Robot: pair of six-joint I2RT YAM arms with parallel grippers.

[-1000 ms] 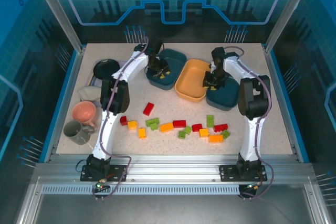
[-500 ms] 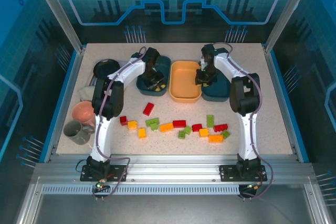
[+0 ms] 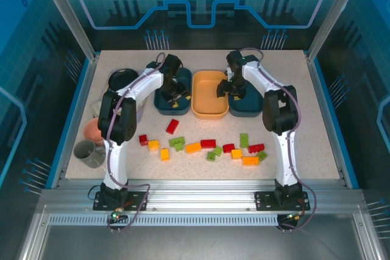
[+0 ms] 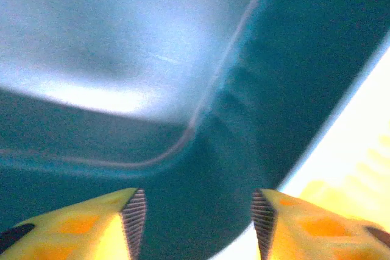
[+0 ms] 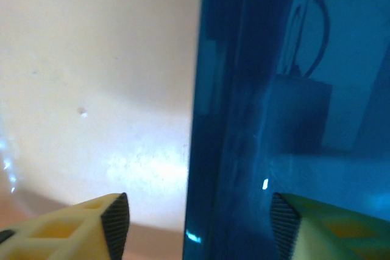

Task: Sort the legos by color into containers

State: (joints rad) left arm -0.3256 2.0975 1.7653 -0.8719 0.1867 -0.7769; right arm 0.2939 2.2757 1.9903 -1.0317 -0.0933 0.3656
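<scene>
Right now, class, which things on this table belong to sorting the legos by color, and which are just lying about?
Part of the job:
- legos, loose on the table
- left teal tray
- orange tray
- right teal tray

Just lying about:
- black dish
- pink bowl
- grey mug

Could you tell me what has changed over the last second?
The left teal tray, orange tray and right teal tray slid left and squared into a row. The left gripper and right gripper have opened at their rims. The loose bricks stayed put.
</scene>
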